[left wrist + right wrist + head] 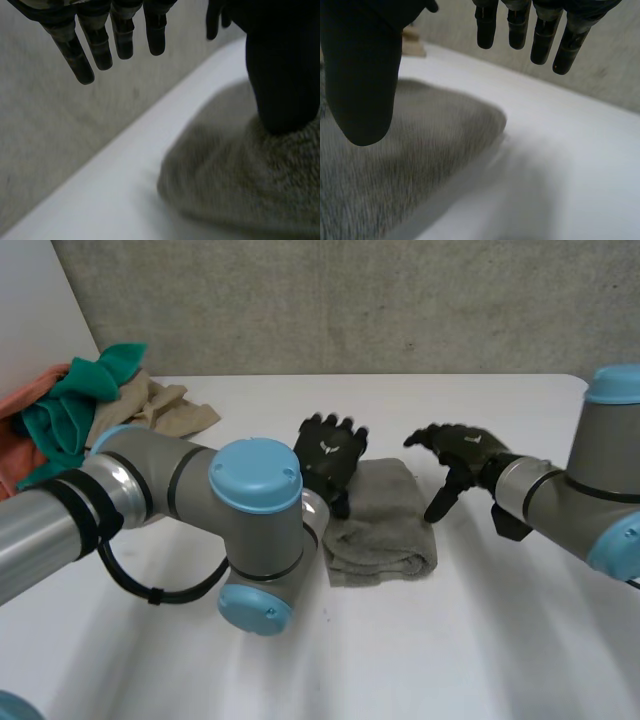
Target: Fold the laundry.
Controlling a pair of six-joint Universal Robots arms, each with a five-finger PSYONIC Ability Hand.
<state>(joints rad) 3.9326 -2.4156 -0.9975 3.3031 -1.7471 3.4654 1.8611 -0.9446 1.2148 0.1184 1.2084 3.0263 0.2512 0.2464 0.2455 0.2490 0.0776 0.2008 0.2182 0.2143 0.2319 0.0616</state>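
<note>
The grey towel (385,530) lies at the middle of the white counter (480,650), flat, in a compact rectangle with doubled layers showing along its near edge.

The left hand (330,455) stands at the towel's far left corner. In the left wrist view its fingers (102,45) are straight and spread, clear of the cloth, and its thumb (282,85) rests on top of the towel. Nothing is pinched: the hand is released.

The right hand (465,452) hovers just beside the towel's right edge, above the counter. In the right wrist view its fingers (542,42) are straight and apart, and its thumb (362,85) hangs over the towel; whether it touches the cloth cannot be told. The hand is released and grasps nothing.

The left arm (180,510) crosses the near left part of the counter. The right arm (590,490) comes in from the right side.

A pile of laundry sits at the far left corner of the counter, well apart from the towel: a green cloth (85,400) on top, an orange cloth (25,420) beside it at the left, and a beige cloth (165,405) spread toward the centre. A grey wall (350,300) stands behind the counter.
</note>
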